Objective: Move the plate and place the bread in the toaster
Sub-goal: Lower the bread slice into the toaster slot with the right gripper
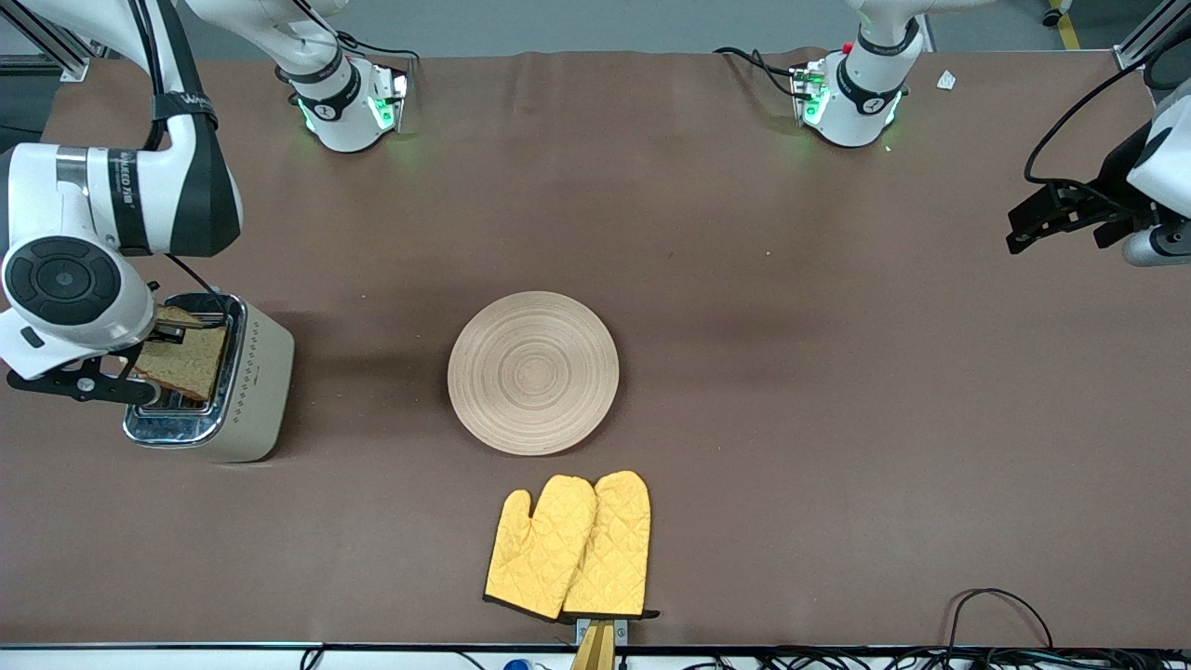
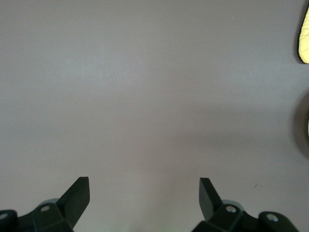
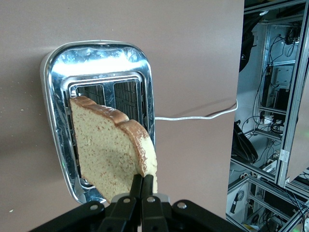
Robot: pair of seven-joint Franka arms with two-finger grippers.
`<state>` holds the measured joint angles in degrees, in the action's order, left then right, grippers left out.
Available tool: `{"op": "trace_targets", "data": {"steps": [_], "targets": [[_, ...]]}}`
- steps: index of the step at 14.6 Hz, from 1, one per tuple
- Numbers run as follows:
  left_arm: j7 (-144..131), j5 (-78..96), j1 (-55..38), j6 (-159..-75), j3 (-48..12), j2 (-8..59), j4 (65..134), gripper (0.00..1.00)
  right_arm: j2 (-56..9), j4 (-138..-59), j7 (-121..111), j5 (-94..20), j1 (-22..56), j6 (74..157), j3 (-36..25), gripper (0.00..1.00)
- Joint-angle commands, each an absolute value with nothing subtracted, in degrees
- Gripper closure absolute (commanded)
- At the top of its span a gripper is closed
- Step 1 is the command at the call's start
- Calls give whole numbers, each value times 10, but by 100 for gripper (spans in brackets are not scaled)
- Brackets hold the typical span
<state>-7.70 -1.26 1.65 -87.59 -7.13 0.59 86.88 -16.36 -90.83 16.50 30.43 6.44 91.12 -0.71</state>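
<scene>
The cream toaster with a chrome top stands at the right arm's end of the table. My right gripper is over it and shut on one edge of the brown bread slice. In the right wrist view the fingers pinch the crust, and the slice hangs tilted, its lower end at the toaster's slots. The round wooden plate lies bare at the table's middle. My left gripper is open and empty, up over the left arm's end of the table.
A pair of yellow oven mitts lies nearer to the front camera than the plate; a corner of them shows in the left wrist view. The toaster's white cord runs off the table's edge.
</scene>
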Motion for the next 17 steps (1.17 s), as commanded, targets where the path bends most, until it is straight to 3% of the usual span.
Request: {"op": "trace_targets", "data": {"steps": [1,17], "targets": [[-69,-26,18,-879,-73,11,865,0,-158,-925,163,318,52,926,1,99],[-68,-25,22,-875,-70,8,861,0,-153,-924,155,335,48,921,1,99]]}}
